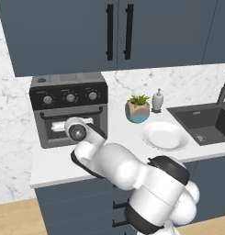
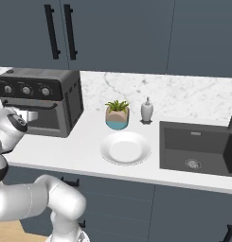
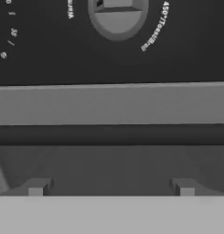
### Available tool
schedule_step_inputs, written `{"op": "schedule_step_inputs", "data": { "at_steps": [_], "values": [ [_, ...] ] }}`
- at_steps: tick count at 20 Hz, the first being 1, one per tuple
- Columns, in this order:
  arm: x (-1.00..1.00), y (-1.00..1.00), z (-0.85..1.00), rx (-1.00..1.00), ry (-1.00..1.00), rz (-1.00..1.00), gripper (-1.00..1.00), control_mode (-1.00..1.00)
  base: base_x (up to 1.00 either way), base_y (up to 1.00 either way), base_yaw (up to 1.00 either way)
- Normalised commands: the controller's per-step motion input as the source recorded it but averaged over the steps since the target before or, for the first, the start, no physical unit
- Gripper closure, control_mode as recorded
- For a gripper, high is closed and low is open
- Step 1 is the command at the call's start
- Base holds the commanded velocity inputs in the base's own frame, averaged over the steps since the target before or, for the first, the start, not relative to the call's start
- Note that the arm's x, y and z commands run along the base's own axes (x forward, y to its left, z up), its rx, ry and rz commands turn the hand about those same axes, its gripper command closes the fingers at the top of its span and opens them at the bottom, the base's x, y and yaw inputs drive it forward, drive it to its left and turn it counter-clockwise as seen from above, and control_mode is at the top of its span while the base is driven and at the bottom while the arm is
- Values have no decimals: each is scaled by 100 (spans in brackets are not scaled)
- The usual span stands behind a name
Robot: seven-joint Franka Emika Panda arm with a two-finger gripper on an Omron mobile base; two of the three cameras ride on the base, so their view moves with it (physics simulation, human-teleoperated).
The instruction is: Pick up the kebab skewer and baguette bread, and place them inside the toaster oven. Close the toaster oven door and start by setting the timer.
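My own arm is filling the near corner of the left base view, reaching up and away toward the toaster oven [image 1: 69,109] on the counter [image 1: 118,142]. My wrist is sitting right in front of the toaster oven door [image 1: 72,126], which is looking shut and upright from here, black bar handle across its top. Something pale is showing in front of the window beside my wrist, my own white gripper body. Off to the right a white plate [image 1: 165,136] is lying bare, with a potted plant [image 1: 137,108] and a soap bottle [image 1: 157,100] behind it.

Swinging to the right base view, the oven is standing at the left end of the counter, my wrist is pressing in close against its front, and the plate is sitting well apart beside the sink [image 2: 198,147]. I am not spotting the kebab skewer or the baguette bread on the counter or the plate, so I am judging both are loaded inside.

Now the hand view: my tool [image 3: 111,188] is hanging wide open, gripping nothing, both tips just short of the door's grey top edge. The middle knob [image 3: 118,16] is looming straight above.

So loading and closing are looking finished; the timer is what I am still owing.
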Motion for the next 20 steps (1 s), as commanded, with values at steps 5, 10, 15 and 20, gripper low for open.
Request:
{"op": "schedule_step_inputs", "data": {
  "at_steps": [5, 10, 15, 20],
  "values": [
    [-2, 38, 47, 0, -6, 0, -100, -100, 0, 0, 0],
    [-1, 40, 49, 0, -7, 0, -100, -100, 0, 0, 0],
    [0, 33, 45, 0, -10, 0, -100, -100, 0, 0, 0],
    [0, 28, 30, 0, -8, 0, -100, -100, 0, 0, 0]
  ]
}}
